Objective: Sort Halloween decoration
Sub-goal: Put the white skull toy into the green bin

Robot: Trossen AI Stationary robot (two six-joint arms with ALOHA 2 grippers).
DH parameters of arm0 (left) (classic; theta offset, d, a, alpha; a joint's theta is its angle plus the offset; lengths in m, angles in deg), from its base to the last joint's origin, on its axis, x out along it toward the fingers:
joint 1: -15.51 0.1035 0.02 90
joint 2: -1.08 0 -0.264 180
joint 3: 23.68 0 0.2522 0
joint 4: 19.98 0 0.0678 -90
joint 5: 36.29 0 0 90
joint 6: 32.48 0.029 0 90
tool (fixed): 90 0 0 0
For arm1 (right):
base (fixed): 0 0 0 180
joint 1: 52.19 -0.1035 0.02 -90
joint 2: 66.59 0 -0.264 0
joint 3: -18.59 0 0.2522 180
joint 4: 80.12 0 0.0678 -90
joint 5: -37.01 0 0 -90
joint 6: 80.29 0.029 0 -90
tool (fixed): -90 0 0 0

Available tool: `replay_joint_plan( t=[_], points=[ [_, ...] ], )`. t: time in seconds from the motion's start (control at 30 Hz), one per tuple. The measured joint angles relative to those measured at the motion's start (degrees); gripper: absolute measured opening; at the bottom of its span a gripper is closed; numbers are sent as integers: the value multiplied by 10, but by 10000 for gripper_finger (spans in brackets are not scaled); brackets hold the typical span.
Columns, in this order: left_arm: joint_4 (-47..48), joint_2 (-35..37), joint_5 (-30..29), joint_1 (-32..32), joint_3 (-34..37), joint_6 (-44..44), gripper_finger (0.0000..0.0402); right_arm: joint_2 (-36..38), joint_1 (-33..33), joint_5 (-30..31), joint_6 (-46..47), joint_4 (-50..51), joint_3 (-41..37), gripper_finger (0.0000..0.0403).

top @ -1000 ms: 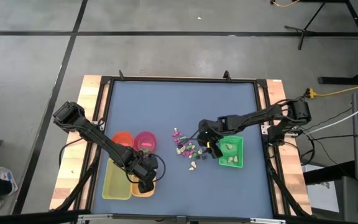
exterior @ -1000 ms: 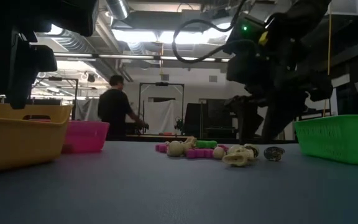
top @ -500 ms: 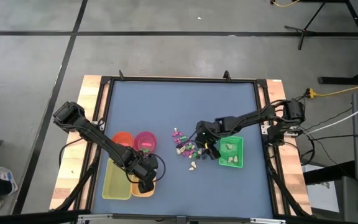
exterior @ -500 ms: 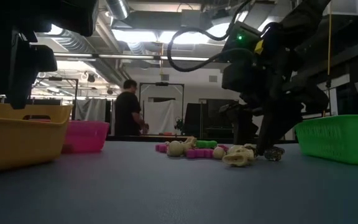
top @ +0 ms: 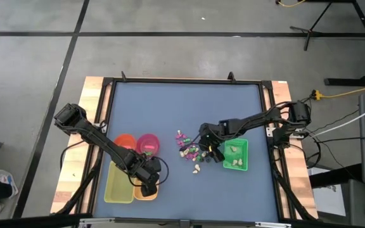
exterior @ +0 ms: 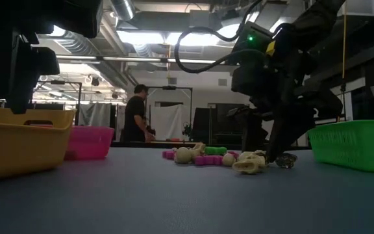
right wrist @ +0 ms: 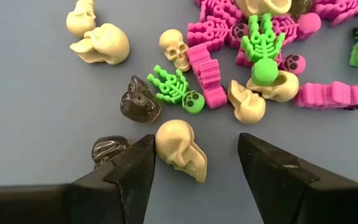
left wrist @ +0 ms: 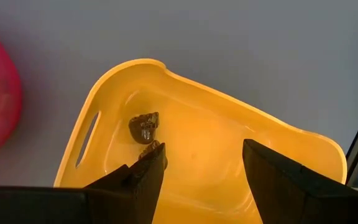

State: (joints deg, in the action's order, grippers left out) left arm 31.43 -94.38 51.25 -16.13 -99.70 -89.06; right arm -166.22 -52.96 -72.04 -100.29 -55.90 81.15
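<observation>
The Halloween decoration is a heap of tiny trinkets [top: 192,152] lying loose on the blue table: magenta, green, cream and dark brown. My right gripper [right wrist: 197,168] is open, low over the heap's near right side. A cream skull [right wrist: 180,149] lies between its fingers, and a dark brown trinket [right wrist: 109,149] lies just outside one finger. My left gripper [left wrist: 201,177] hangs open above a yellow-orange tray [left wrist: 229,149] at the near left. Two dark trinkets [left wrist: 145,127] lie in that tray. My right gripper points steeply down over the cream skull, which lies on the table. One fingertip [right wrist: 138,165] stands right beside the skull's rounded end [right wrist: 166,140]; whether it touches, I cannot tell.
A green tray [top: 236,155] with cream trinkets sits just right of the heap. An orange bowl [top: 124,140] and a pink bowl [top: 147,144] stand left of it, and a yellow tray [top: 118,187] lies near the front. A person [exterior: 135,114] stands far behind the table.
My right gripper has sunk toward the table and shifted slightly left over the heap, staying open. In the low view its fingertips now reach table level beside a dark trinket. The person in the background has walked to the right.
</observation>
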Motion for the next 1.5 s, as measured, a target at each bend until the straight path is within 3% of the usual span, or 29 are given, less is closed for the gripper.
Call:
replay_joint_plan(
  t=[0.3, 0.77, 1.27, 1.5],
  points=[
    [0, 0, 0, 0, 0, 0, 199, 0, 0, 1, 0, 0, 0, 225],
    [0, 0, 0, 0, 0, 0, 199, 0, 0, -1, 1, 0, 0, 107],
    [0, 0, 0, 0, 0, 0, 199, 0, 0, 0, 2, 0, 0, 103],
    [0, 0, 0, 0, 0, 0, 199, 0, 0, 0, 2, 0, 0, 76]
  ],
)
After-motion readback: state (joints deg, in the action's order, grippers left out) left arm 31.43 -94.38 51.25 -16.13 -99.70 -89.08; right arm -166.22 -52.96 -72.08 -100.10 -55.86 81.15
